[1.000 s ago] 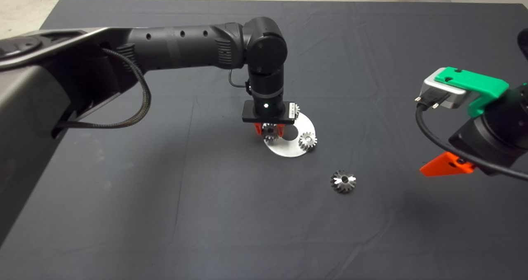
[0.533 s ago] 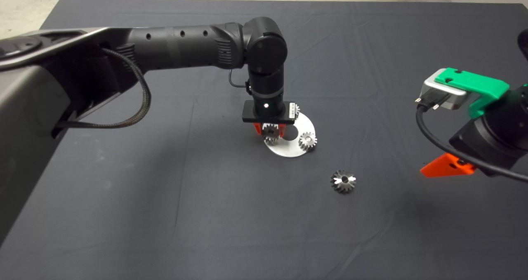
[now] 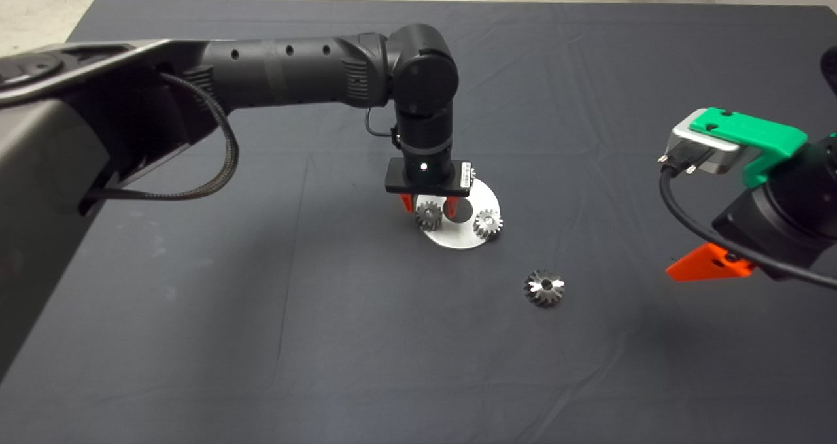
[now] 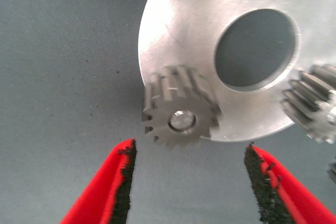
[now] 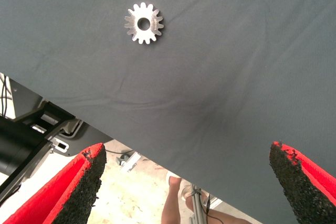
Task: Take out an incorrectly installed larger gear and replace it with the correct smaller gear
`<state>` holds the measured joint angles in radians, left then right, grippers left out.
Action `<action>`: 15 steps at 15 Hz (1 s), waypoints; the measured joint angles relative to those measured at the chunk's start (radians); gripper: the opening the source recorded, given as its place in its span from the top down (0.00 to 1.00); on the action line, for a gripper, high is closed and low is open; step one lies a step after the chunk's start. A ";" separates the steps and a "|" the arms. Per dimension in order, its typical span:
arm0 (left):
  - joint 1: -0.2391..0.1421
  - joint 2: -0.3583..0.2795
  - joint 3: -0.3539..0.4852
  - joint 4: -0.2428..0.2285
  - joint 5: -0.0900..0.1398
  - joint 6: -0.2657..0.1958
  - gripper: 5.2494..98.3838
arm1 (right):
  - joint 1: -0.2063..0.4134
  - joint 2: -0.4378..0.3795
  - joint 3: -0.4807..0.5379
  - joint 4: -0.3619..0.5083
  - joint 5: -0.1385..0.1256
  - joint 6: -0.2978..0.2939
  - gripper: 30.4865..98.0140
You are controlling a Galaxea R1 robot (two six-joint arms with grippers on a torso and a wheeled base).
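Left tool point(image 3: 429, 204) spread above smaller gear point(image 3: 428, 216) on round plate point(image 3: 458, 238), three small gears there, larger gear point(image 3: 544, 288) on mat point(image 3: 261, 339), right tool point(image 5: 189, 187) spread.

The mat point(image 3: 196, 339) is showing a flat dark grey, the round plate point(image 3: 485, 199) a pale silver. The smaller gear point(image 4: 180, 113) is gleaming whitish silver, the larger gear point(image 3: 544, 288) glinting dark steel. The red fingers point(image 4: 107, 182) are wearing black pads.
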<state>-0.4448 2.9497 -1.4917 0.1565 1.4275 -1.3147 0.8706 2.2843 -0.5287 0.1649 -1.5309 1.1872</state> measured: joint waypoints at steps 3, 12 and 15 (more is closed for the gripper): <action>-0.066 -0.016 0.106 0.001 0.005 -0.025 0.44 | 0.000 -0.002 0.000 0.000 0.000 0.000 0.23; -0.168 -0.647 0.845 0.023 0.025 -0.186 0.32 | 0.000 -0.021 0.002 0.002 -0.002 0.001 0.23; -0.194 -0.850 1.020 -0.002 0.052 -0.190 0.24 | 0.000 -0.021 0.005 0.003 0.001 0.017 0.23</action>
<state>-0.6391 2.0995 -0.4717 0.1547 1.4793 -1.5047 0.8706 2.2634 -0.5233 0.1674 -1.5298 1.2046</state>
